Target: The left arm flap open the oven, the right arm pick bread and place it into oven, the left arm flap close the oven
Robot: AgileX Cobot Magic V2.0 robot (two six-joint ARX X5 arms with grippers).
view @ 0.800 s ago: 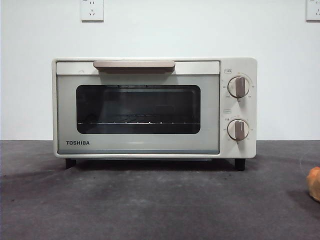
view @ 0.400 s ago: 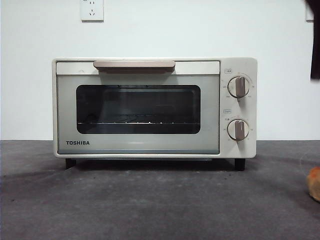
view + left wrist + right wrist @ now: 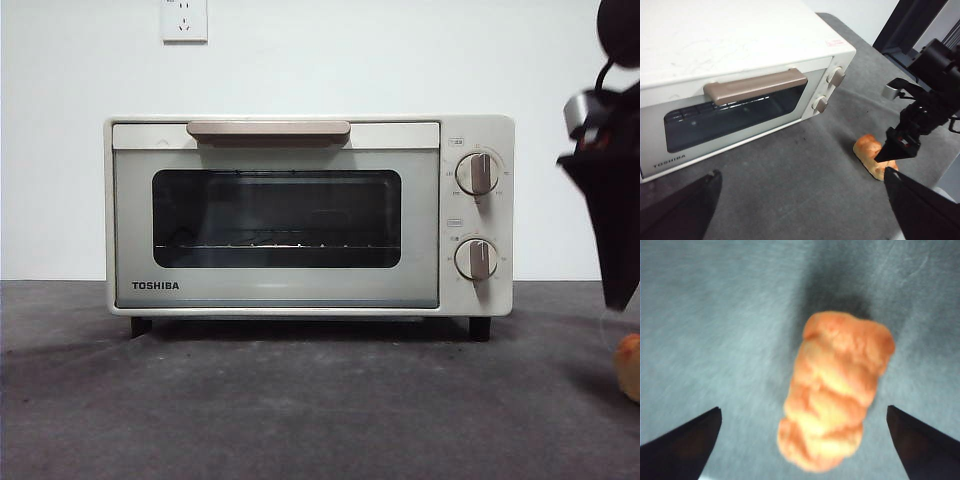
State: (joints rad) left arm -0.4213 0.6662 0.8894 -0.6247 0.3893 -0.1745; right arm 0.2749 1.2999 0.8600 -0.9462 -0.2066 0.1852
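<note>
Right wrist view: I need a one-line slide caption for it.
Open right pincer hovers above the twisted golden bread lying on the grey table, not yet grasped.

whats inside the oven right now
Through the closed door's glass, the oven shows only a wire rack with nothing visible on it. The frame hides the interior's edges. The bread lies outside on the table.

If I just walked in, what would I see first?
The big cream oven stands in the middle of the dark table, with its door shut. Next you would see the orange bread lying on the table off to the oven's knob side, with the right gripper open right above it.
</note>
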